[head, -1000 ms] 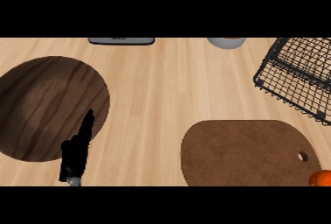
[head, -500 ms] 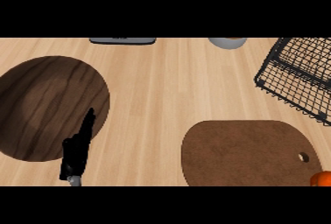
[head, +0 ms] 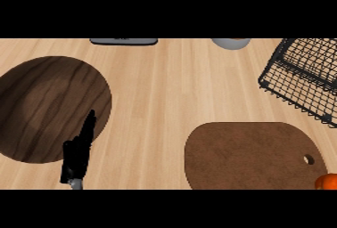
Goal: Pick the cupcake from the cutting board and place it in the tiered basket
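Orange, low at the near right corner of the counter point(head: 171, 89): is that our cupcake point(head: 327, 181)?

We judge so, though only a sliver of it shows. It sits at the near right rim of the brown cutting board point(head: 253, 156), just beside the board's hanging hole. We cannot tell whether it rests fully on the board.

What have we seen change over the last second?

Nothing we can make out. Our left hand point(head: 79, 153) stands where it stood, toward the counter's near left edge. It overlaps the rim of the dark wooden oval point(head: 46, 102), fingers straight and together, clamped on nothing. Cupcake, board and the wire tiered basket point(head: 304, 75) at the counter's far right have not shifted either.

And our right hand?

We do not see it anywhere, so we say nothing of its fingers.

What does that stillness mean for the task?

By our reading, the pick has not begun. The cupcake is untouched and well apart from the resting left hand. The basket waits beyond the board toward the far right edge, with bare board and a strip of counter between. We expect the reach from the right side, nearest the cupcake.
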Motion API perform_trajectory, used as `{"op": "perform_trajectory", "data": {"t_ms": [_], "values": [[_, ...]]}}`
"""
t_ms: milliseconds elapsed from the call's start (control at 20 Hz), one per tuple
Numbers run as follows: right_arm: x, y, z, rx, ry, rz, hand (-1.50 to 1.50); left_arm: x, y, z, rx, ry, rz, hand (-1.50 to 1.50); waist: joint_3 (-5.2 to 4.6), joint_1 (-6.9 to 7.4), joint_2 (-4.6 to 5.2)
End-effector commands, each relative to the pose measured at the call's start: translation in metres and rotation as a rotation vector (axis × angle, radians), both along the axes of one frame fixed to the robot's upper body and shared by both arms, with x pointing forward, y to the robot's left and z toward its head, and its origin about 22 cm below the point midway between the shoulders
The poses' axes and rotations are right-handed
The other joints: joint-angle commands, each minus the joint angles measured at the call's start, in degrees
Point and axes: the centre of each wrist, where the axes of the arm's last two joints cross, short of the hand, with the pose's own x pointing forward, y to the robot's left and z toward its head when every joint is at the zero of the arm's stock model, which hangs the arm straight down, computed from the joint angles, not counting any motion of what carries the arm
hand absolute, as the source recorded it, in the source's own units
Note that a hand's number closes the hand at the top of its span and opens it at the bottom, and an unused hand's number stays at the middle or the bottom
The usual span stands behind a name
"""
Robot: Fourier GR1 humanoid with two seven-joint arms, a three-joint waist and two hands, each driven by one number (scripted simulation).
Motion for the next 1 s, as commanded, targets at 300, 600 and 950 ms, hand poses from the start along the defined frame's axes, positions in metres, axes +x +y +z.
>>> {"op": "perform_trajectory", "data": {"t_ms": [300,600,950], "values": [[0.025,-0.002,-0.065,0.385,-0.066,0.014,-1.50,-0.003,0.001,-0.010,-0.024,0.047,0.015,0.00,-0.10,0.07,0.47],[0.032,0.003,-0.075,0.551,-0.179,0.046,-1.50,-0.004,0.003,-0.012,0.001,0.043,0.012,0.00,-0.14,-0.40,0.23],[0.014,-0.030,-0.016,0.561,-0.490,-0.061,-1.50,-0.011,0.008,-0.013,-0.020,0.058,0.002,0.00,-0.19,-0.56,0.22]]}}
